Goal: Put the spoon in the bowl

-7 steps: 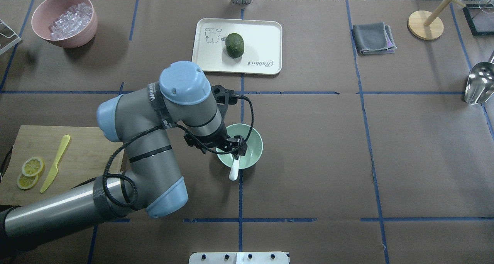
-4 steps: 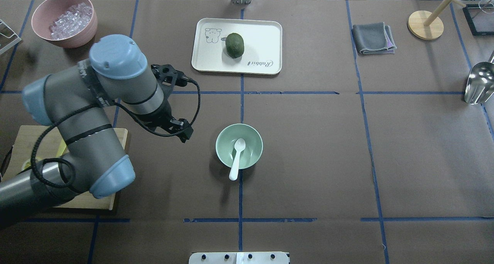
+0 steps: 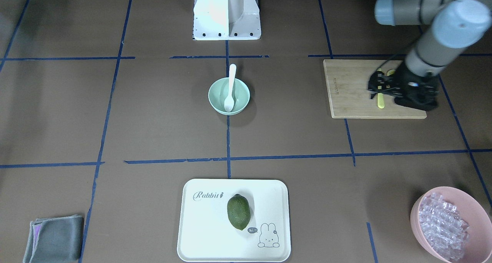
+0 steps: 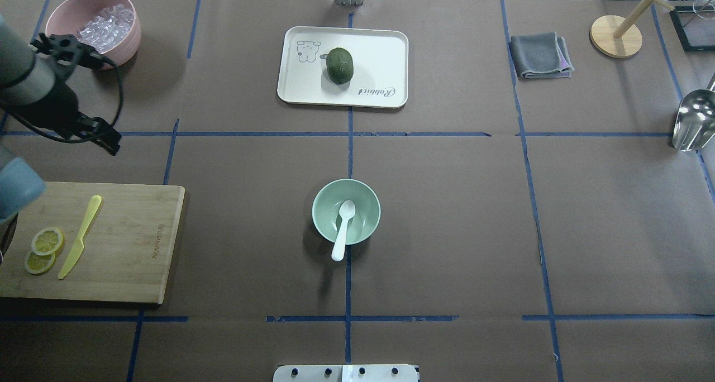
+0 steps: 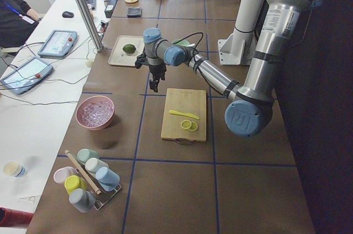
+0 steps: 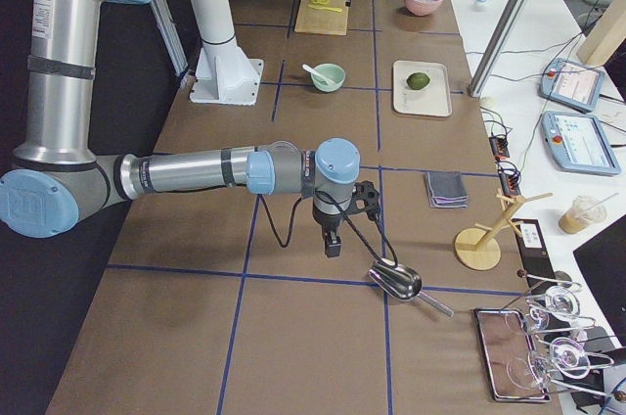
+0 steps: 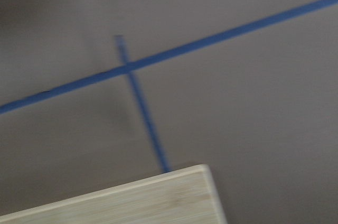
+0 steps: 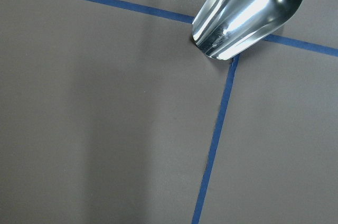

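Note:
The white spoon (image 4: 341, 228) lies in the mint-green bowl (image 4: 363, 200) at the table's middle. Its scoop is inside and its handle rests over the near rim. Both also show in the front view, the spoon (image 3: 230, 84) in the bowl (image 3: 240, 97). My left gripper (image 4: 109, 141) is empty and far off to the left, above the table between the pink bowl and the cutting board; its fingers look apart in the front view (image 3: 378, 89). My right gripper (image 6: 333, 244) shows only in the right side view, near a metal scoop; it is open.
A wooden cutting board (image 4: 128, 242) with a yellow knife (image 4: 81, 237) and lemon slices (image 4: 42, 251) is at near left. A pink bowl (image 4: 120, 49) of clear cubes is far left. A white tray (image 4: 380, 58) holds a green fruit. A grey cloth (image 4: 539, 55) and metal scoop (image 4: 692, 119) are right.
My left gripper was over the bowl at the spoon's handle, then swung far to the left and back. The spoon stays in the bowl.

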